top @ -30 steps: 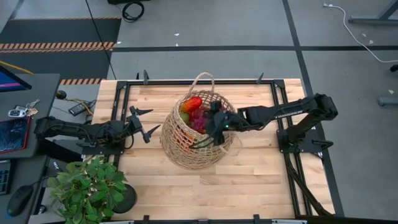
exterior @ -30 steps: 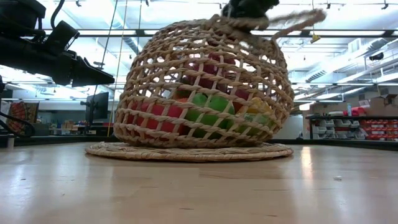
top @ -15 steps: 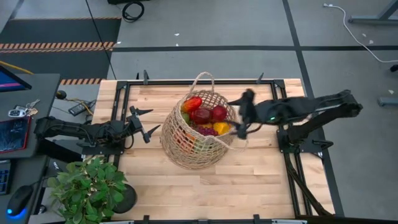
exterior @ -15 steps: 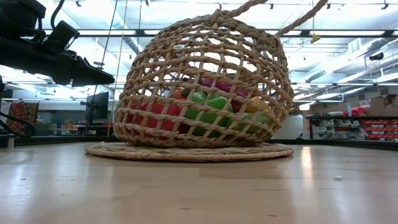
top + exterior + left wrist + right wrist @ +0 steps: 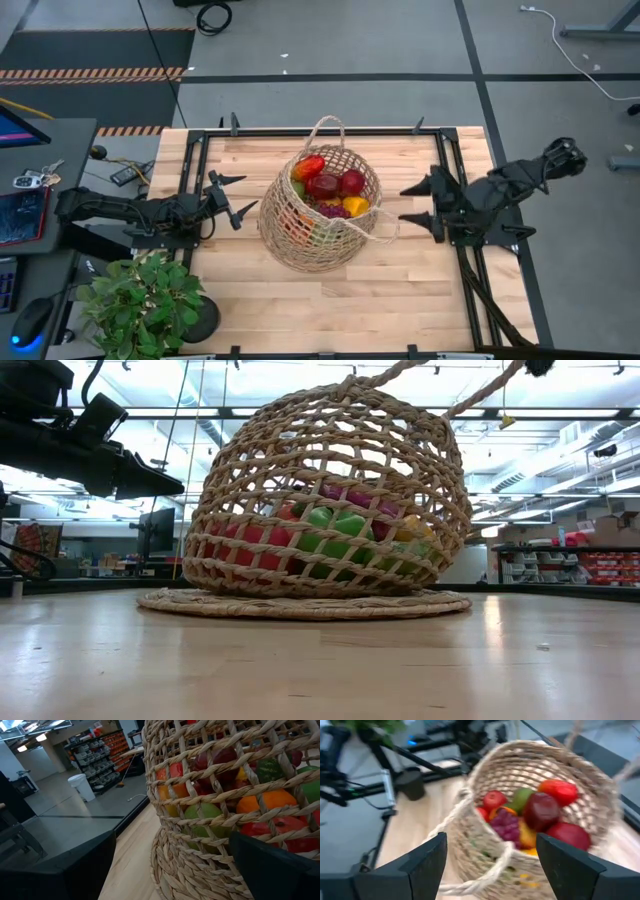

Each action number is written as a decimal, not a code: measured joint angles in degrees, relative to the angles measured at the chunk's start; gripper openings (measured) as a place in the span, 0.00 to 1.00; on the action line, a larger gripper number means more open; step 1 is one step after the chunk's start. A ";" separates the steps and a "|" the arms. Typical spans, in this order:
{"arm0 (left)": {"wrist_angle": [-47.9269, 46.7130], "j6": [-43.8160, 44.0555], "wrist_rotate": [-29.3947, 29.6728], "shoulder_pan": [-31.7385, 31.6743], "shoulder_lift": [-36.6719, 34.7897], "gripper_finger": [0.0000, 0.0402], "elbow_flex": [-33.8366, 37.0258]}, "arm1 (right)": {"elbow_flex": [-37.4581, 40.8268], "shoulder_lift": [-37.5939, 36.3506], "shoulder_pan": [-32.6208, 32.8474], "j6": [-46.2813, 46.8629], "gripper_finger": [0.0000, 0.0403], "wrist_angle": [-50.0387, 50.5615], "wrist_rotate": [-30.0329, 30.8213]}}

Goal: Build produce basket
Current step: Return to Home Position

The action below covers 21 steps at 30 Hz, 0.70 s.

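Observation:
The tan wicker basket (image 5: 318,208) stands mid-table on its flat woven base (image 5: 300,603), one loop handle (image 5: 330,128) upright and one hanging toward the right (image 5: 385,225). It holds the produce (image 5: 330,188): red, dark red, green, yellow and orange pieces and purple grapes (image 5: 506,825). My left gripper (image 5: 234,196) is open just left of the basket, level with its wall (image 5: 200,815). My right gripper (image 5: 412,203) is open, right of the basket and clear of it, facing its mouth (image 5: 540,805).
A leafy potted plant (image 5: 145,298) sits at the table's near left corner. Black frame rails (image 5: 195,160) run along the left, right and far sides. Bare wood (image 5: 330,300) lies in front of the basket. A desk with keys (image 5: 30,180) stands beyond the left edge.
My right gripper has drawn back from over the basket's mouth toward the table's right edge, and now stands clear of the basket. The fruit it covered shows again. My left arm and the basket have stayed where they were.

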<state>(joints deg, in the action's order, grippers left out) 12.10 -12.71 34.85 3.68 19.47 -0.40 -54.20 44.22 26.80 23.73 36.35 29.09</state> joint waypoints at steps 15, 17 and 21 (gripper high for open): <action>0.00 0.02 -0.02 0.00 0.02 0.98 -0.02 | 36.45 -12.71 -13.23 -9.11 0.76 -45.53 -22.23; 0.00 0.02 0.00 -0.02 0.00 0.98 0.00 | 38.06 -13.42 -17.65 -8.94 0.76 -47.92 -27.36; 0.00 0.01 -0.01 -0.02 0.02 0.98 0.00 | 39.96 -13.86 -24.22 -9.08 0.76 -50.20 -32.96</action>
<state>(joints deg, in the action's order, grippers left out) 12.10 -12.70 34.84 3.66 19.49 -0.40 -14.24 30.36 2.58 14.65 -13.85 -3.87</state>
